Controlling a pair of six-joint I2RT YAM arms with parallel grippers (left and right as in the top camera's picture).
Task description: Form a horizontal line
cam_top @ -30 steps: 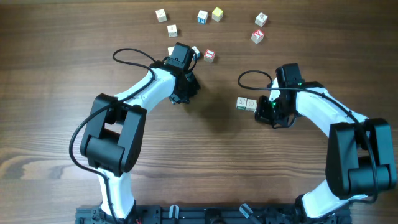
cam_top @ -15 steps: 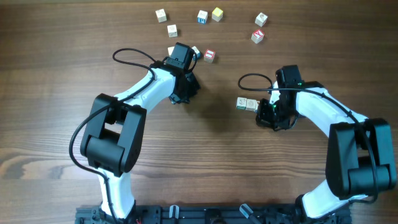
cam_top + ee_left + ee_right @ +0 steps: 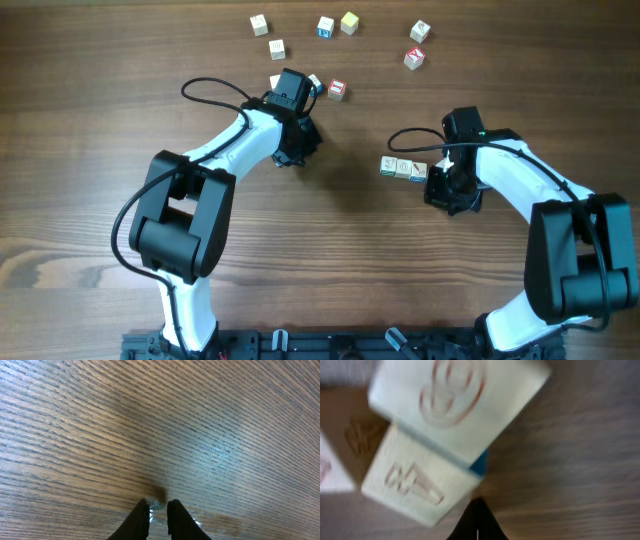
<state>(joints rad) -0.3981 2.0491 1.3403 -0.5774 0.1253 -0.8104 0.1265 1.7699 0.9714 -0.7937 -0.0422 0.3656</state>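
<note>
**Overhead and wrist views, alignment step.** The right gripper (image 3: 434, 181), its fingers clenched on nothing, is resting its closed tip just beside the right end of the horizontal line (image 3: 403, 168). The line is a short row of tiny pale wooden cubes with coloured printed marks, lying on the brown wood-grain surface (image 3: 330, 260) right of centre. Three cubes can be counted from overhead, touching side to side, and the row is sagging slightly toward its right end. The right wrist view shows red marks on the top faces and a blue one on a side face. Whether the tip is actually touching the end cube (image 3: 418, 172) cannot be told.

The step in hand is judged to be squaring up this end cube. The next move is probably calling for a light sideways nudge to level the row, then a fetch from the loose cubes.

The left gripper (image 3: 157, 505) is hanging over bare wood with its fingers drawn almost together, a slim gap between them, grasping nothing.

Loose pale printed cubes are lying scattered well apart from the row along the far side. The red-marked cube (image 3: 337, 89) is the nearest of them. The left arm is partly covering two others. A hard push is likely to scatter the row.
</note>
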